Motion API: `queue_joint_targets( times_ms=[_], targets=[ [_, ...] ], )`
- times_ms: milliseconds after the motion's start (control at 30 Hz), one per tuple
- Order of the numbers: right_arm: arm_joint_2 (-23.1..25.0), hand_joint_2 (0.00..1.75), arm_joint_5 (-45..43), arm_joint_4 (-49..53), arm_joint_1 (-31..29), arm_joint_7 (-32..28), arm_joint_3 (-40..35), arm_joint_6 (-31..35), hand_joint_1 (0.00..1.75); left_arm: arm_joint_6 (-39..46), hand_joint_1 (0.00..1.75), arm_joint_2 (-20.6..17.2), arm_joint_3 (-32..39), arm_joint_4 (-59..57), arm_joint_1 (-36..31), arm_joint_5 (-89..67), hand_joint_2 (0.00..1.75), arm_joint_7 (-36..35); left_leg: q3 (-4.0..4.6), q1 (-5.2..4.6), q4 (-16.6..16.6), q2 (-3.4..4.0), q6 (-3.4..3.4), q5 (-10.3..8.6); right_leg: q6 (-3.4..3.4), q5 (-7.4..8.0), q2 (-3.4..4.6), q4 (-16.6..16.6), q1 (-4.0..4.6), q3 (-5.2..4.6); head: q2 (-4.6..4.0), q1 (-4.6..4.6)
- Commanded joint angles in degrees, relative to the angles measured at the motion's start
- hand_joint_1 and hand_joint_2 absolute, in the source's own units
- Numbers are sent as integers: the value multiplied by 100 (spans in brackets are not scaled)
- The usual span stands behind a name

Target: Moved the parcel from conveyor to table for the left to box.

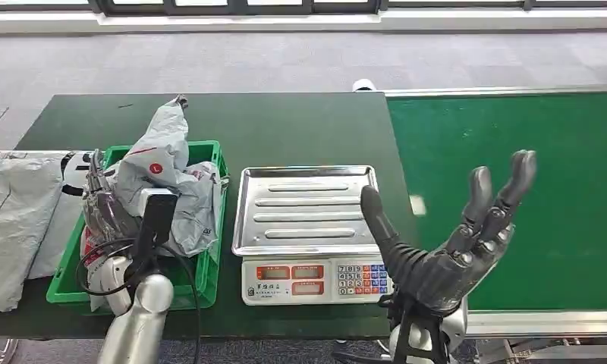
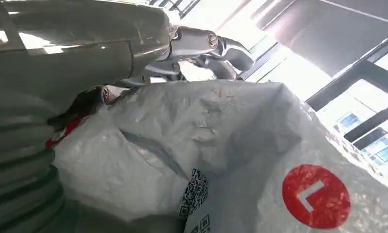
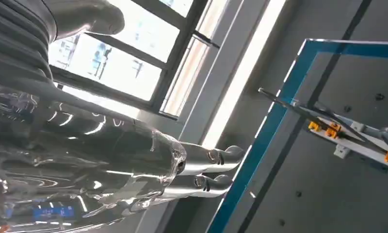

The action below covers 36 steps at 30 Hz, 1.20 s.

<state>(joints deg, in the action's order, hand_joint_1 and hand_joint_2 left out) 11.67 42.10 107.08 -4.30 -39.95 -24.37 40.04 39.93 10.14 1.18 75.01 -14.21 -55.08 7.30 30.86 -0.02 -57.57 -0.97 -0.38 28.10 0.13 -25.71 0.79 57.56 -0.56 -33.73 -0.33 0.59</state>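
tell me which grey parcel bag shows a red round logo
The crumpled grey plastic parcel bag standing tallest in the green plastic crate, at the left hand. The grey bags lying flat beside the crate show none.

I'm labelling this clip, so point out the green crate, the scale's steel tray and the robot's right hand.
green crate [image 1: 209, 262], head view, on its right wall.
scale's steel tray [image 1: 304, 208], head view, on the ribbed middle of the pan.
right hand [image 1: 452, 254], head view, on the palm, fingers spread upward.
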Motion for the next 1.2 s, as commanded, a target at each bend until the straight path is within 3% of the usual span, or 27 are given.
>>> queue_joint_targets(
  times_ms=[33, 233, 267, 333, 600, 700, 800, 833, 1200],
  targets=[
    [-127, 175, 1, -316, -98, -5, 274, -4, 0, 2, 0, -164, -333, 37, 37, 39, 175, -31, -6, 5, 12, 3, -3, -4, 0, 5, -10, -16, 6, 10, 0, 0],
    [-140, 175, -2, -304, -23, -5, 284, -4, 0, -387, 0, -227, -625, 575, 283, 818, 175, 281, -10, 6, 19, 8, -4, -5, -1, 7, -8, -22, 7, 12, 0, 0],
    [-140, 175, -2, -304, -23, -5, 284, -4, 0, -387, 0, -227, -625, 575, 283, 818, 0, 281, -6, 3, 9, 3, -3, -1, 0, 1, -7, -11, 4, 7, 2, 0],
    [-173, 175, -47, -314, -40, -5, 287, -4, 0, -756, 0, -253, -827, 840, 361, 1380, 0, 464, -3, 3, 8, 2, -2, -2, 0, 2, -8, -10, 4, 4, 0, 0],
    [-195, 175, -72, -321, -51, -5, 278, -4, 0, -871, 0, -282, -886, 915, 383, 1547, 0, 540, -7, 1, 8, 2, -2, -1, 0, 0, -7, -9, 2, 8, 0, 0],
    [-393, 175, -279, -336, -119, -5, 203, -4, 0, -2107, 0, -633, -1289, 1652, 642, 2924, 0, 1467, -4, 5, 7, 4, -3, -1, 0, 2, -5, -10, 6, 4, 0, 0],
    [-518, 175, -455, -351, -163, -5, 135, -4, 0, -2601, 0, -716, -1404, 2356, 950, 3775, 0, 2265, -3, 5, 7, 8, -2, 0, 0, 3, -2, -12, 6, 4, 0, 0],
    [-538, 175, -495, -349, -150, -5, 132, -4, 0, -2663, 0, -724, -1422, 2598, 1078, 3898, 175, 2394, -7, 7, 12, 20, -2, 2, 1, 5, 6, -19, 9, 6, 0, 0],
    [-566, 175, -610, -311, -102, -5, 115, -4, 0, -2714, 0, -681, -1429, 2873, 1231, 4070, 175, 2541, -3, 2, 7, 6, -2, 1, 1, 0, -2, -9, 2, 2, 0, 0]
  ],
)
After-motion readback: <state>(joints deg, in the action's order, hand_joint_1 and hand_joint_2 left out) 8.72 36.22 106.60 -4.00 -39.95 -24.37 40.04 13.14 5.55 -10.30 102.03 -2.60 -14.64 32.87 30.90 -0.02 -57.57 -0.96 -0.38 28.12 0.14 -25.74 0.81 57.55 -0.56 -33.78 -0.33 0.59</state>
